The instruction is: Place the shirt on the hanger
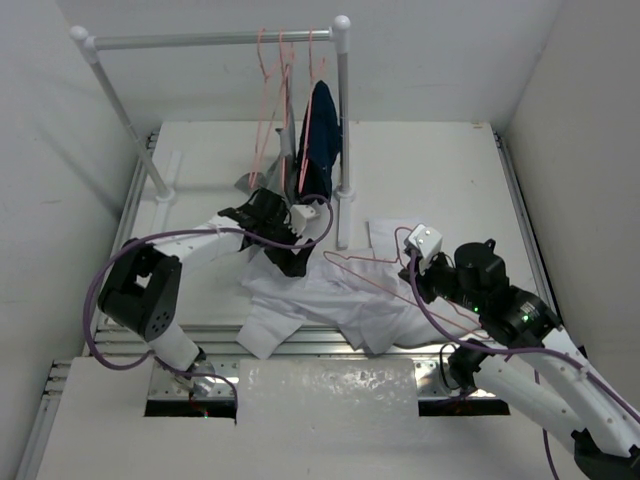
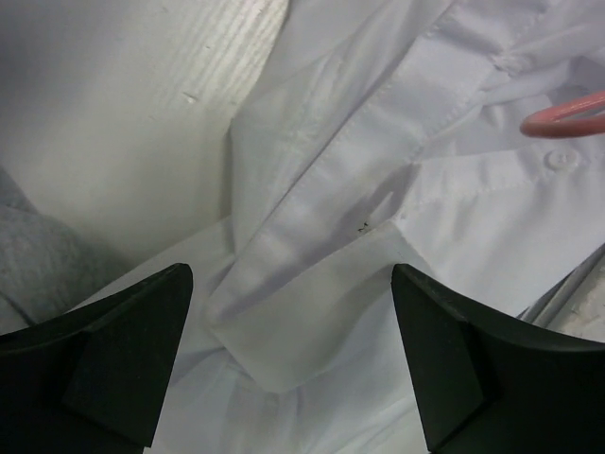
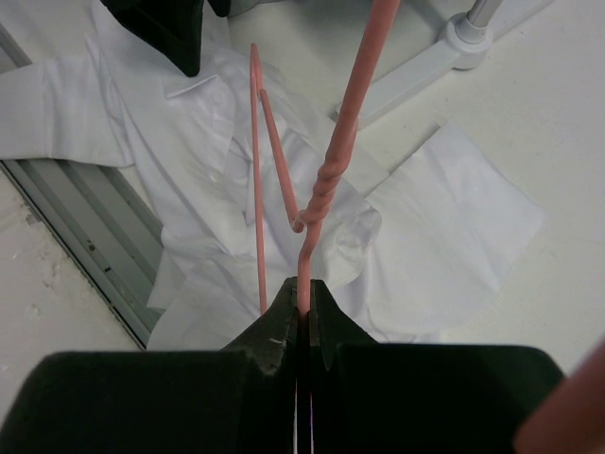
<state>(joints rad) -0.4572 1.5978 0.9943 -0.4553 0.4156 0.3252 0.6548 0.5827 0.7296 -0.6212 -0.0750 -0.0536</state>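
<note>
One hanger is being clenched by its twisted neck in the right gripper, slanting over the shirt; the shirt is lying crumpled at the near middle of the table; the left gripper is hanging spread wide just above its cloth.

Navy garment, spare pink hangers on white rail.

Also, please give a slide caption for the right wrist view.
Right gripper shut on the hanger over the white shirt.
</note>
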